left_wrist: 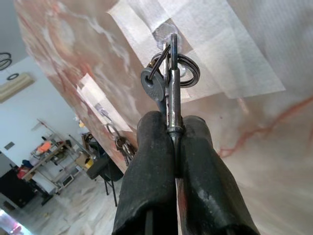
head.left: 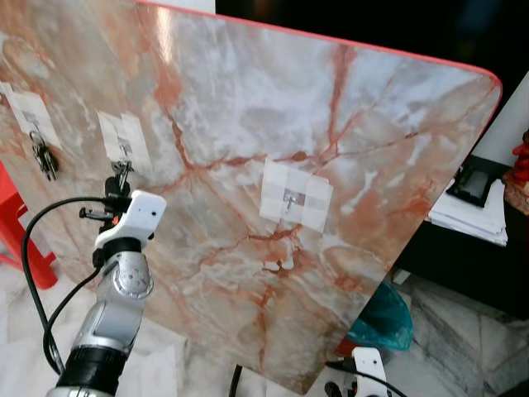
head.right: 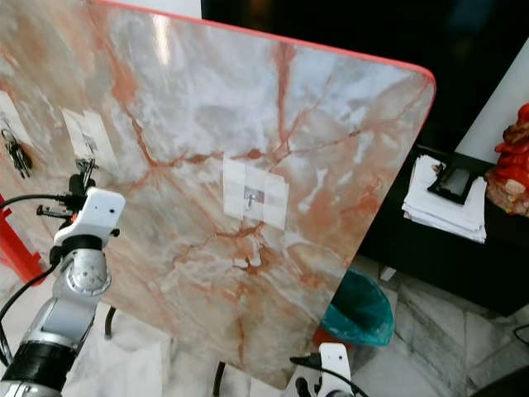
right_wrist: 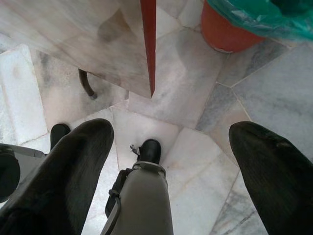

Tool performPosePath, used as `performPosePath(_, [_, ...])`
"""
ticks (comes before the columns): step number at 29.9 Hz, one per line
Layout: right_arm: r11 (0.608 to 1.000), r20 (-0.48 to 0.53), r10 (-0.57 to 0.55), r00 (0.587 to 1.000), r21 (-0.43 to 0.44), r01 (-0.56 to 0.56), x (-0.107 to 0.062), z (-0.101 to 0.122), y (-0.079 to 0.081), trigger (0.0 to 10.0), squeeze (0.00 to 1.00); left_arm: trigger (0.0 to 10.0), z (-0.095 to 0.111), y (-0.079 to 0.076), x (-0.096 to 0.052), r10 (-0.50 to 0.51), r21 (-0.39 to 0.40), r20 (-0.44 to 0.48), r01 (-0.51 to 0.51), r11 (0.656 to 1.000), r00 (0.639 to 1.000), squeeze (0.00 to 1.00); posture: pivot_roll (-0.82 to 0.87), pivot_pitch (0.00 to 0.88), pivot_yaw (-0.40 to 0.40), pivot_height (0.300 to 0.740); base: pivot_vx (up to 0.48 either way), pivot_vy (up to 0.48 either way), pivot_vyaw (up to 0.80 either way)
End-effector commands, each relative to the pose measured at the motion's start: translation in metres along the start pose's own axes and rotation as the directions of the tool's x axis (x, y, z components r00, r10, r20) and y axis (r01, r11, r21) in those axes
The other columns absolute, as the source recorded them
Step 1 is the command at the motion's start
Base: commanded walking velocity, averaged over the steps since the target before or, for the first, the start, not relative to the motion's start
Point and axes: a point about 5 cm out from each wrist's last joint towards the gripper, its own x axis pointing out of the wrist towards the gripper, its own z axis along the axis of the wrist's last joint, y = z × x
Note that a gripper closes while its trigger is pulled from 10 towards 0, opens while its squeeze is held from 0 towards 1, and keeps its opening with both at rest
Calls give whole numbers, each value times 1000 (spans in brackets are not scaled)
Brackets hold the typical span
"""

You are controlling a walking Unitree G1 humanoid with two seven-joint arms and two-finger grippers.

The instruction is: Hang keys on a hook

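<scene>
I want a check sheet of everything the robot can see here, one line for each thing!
Surface: marble board, tilted, red edge.
Job's things: keys at the middle taped hook; another bunch hangs on the far-left hook; right hook bare.
Clutter: papers; teal-lined bin.
Grippers: left tool shut on a key; right tool open, low over the floor.
Cables: black cable by the left arm.
Surroundings: marble tile floor.

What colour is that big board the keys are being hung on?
The board is grey-white marble pattern with reddish-brown veins and a red edge, clearest in the left eye view.
</scene>
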Motion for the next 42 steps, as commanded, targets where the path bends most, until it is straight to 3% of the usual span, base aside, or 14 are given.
performPosePath(1, [1000, -3, -6, 1000, 0, 6, -1, -1, -3, 10000, 0, 10000, 5, 6, 1, 33, 0, 17, -33, 999, 999, 0, 156, 4, -119, 740, 0, 0, 0])
performPosePath(4, [1000, -2, -8, 1000, 3, 8, -1, -1, -3, 10000, 0, 10000, 8, 10, 3, 61, -7, 26, -61, 998, 998, 0, 154, 4, -119, 740, 0, 0, 0])
performPosePath(7, [1000, 11, -9, 1000, -18, 10, -1, 2, -4, 10000, 0, 10000, 19, 1, 2, -65, -182, 66, 76, 980, 996, 0, 155, 5, -119, 740, 0, 0, 0])
performPosePath(9, [1000, 43, -10, 999, -29, 11, -1, 10, -6, 10000, 0, 10000, 37, -12, -5, -246, -384, 167, 293, 875, 955, 0, 159, 7, -120, 740, 0, 0, 0])
performPosePath(12, [997, 124, 7, 992, -72, 2, -1, 32, -9, 10000, 0, 10000, 60, -20, -26, -445, -358, 357, 560, 747, 821, 0, 158, 8, -116, 740, 0, 0, 0])
performPosePath(22, [989, 296, 41, 954, -145, 2, -17, 73, -50, 10000, 0, 10000, 68, -3, -50, -563, -370, 454, 721, 585, 690, 0, 147, 0, -112, 740, 0, 0, 0])
performPosePath(25, [980, 347, 99, 933, -197, -31, -22, 92, -52, 10000, 0, 10000, 68, 0, -62, -666, -425, 473, 811, 402, 577, 0, 146, 0, -111, 740, 0, 0, 0])
performPosePath(27, [976, 358, 118, 926, -213, -42, -23, 96, -52, 10000, 0, 10000, 68, 2, -64, -689, -430, 477, 828, 358, 546, 0, 146, 0, -109, 740, 0, 0, 0])
performPosePath(30, [949, 400, 235, 886, -293, -119, -30, 118, -48, 10000, 0, 10000, 60, 16, -66, -772, -427, 473, 877, 221, 425, 0, 143, 0, -105, 740, 0, 0, 0])
performPosePath(34, [803, 268, 446, 854, -542, -249, -39, 125, -42, 10000, 0, 10000, 46, 26, -75, -878, -372, 419, 926, 66, 231, 0, 144, 0, -96, 740, 0, 0, 0])
performPosePath(36, [765, 227, 485, 845, -578, -284, -42, 126, -42, 10000, 0, 10000, 44, 28, -77, -890, -375, 411, 926, 34, 199, 0, 145, 0, -95, 740, 0, 0, 0])
performPosePath(38, [662, 141, 554, 820, -672, -332, -53, 133, -46, 10000, 0, 10000, 40, 27, -84, -916, -341, 388, 939, -45, 98, 0, 137, 1, -90, 740, 0, 0, 0])
performPosePath(40, [603, 96, 586, 805, -715, -353, -60, 138, -47, 10000, 0, 10000, 40, 25, -87, -922, -331, 384, 940, -84, 53, 0, 133, 3, -87, 740, 0, 0, 0])
performPosePath(42, [491, 17, 632, 775, -783, -383, -80, 149, -51, 10000, 0, 10000, 45, 21, -91, -919, -301, 394, 942, -147, -18, 0, 127, 2, -85, 740, 0, 0, 0])
